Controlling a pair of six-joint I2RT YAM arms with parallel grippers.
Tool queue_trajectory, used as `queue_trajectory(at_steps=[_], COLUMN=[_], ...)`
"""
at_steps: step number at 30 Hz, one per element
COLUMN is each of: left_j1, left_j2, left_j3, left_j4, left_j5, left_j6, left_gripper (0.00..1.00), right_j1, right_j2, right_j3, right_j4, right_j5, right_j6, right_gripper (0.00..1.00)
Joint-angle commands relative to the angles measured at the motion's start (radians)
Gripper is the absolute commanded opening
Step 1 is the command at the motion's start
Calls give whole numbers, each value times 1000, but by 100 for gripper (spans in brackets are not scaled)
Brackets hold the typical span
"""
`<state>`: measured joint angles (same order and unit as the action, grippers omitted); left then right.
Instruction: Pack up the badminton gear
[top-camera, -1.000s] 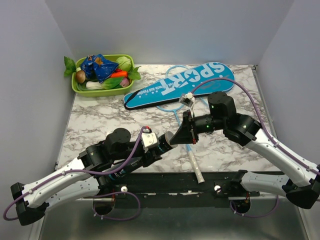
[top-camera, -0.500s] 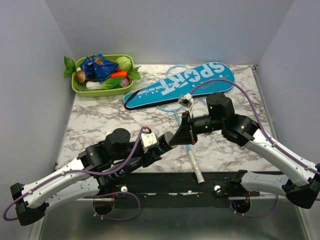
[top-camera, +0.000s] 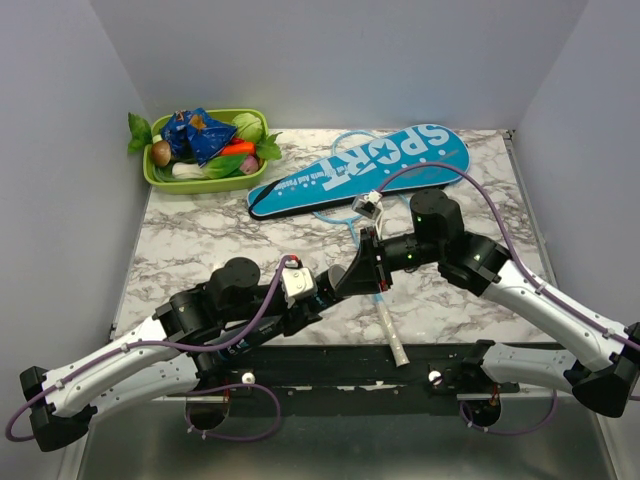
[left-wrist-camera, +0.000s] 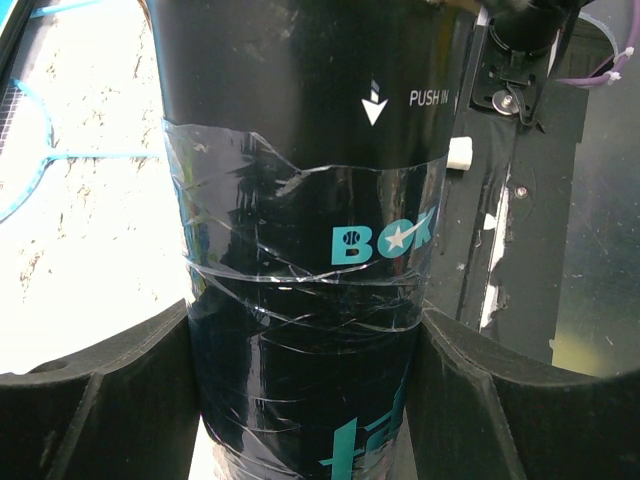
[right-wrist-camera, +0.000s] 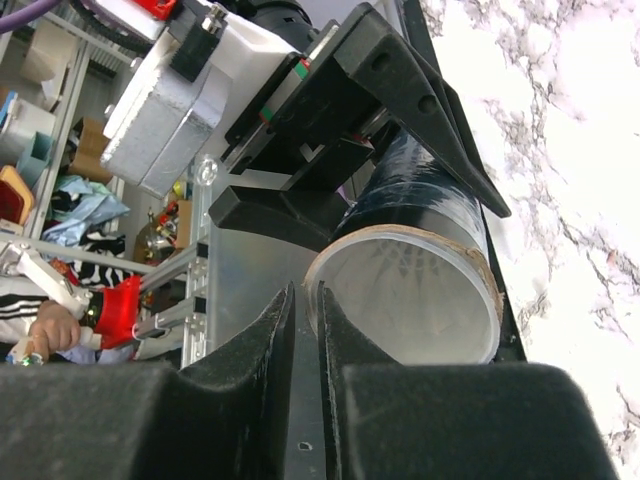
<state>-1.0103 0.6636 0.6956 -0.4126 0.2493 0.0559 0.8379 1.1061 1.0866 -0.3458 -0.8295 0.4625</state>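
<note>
My left gripper (left-wrist-camera: 305, 400) is shut on the dark clear tube (left-wrist-camera: 300, 200), one finger against each side. In the top view the tube (top-camera: 347, 277) points at my right gripper (top-camera: 372, 262). In the right wrist view my right gripper (right-wrist-camera: 305, 300) sits at the rim of the tube's open mouth (right-wrist-camera: 410, 300), its jaws a narrow slit apart with nothing between them. White shuttlecock feathers (right-wrist-camera: 400, 265) show faintly inside the tube. A light-blue racket (top-camera: 388, 320) lies under the arms with its white butt (top-camera: 400, 353) near the front edge. The blue "SPORT" cover (top-camera: 370, 165) lies at the back.
A green tray (top-camera: 205, 182) of toy vegetables stands at the back left corner. The black rail (top-camera: 330, 365) of the arm bases runs along the near edge. Grey walls close in the left, right and back sides.
My right gripper has shifted a little left toward the tube's mouth and its jaws have parted from shut to a narrow gap. The left arm and tube hold still.
</note>
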Motion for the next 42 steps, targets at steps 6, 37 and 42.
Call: queue_trajectory(at_steps=[6, 37, 42], left_j1=[1, -1, -1], left_j2=[-19, -93, -107], left_j3=[30, 16, 15], left_j4=[52, 80, 83], left_j5=[13, 56, 35], left_j6=[-21, -18, -16], left_gripper=[0, 0, 0], right_j1=[12, -11, -10], right_j2=[-5, -3, -38], right_j3=[-30, -224, -270], right_j4=[16, 324, 320], right_j5=[-13, 109, 121], right_j6=[16, 179, 168], right_gripper=[36, 47, 44])
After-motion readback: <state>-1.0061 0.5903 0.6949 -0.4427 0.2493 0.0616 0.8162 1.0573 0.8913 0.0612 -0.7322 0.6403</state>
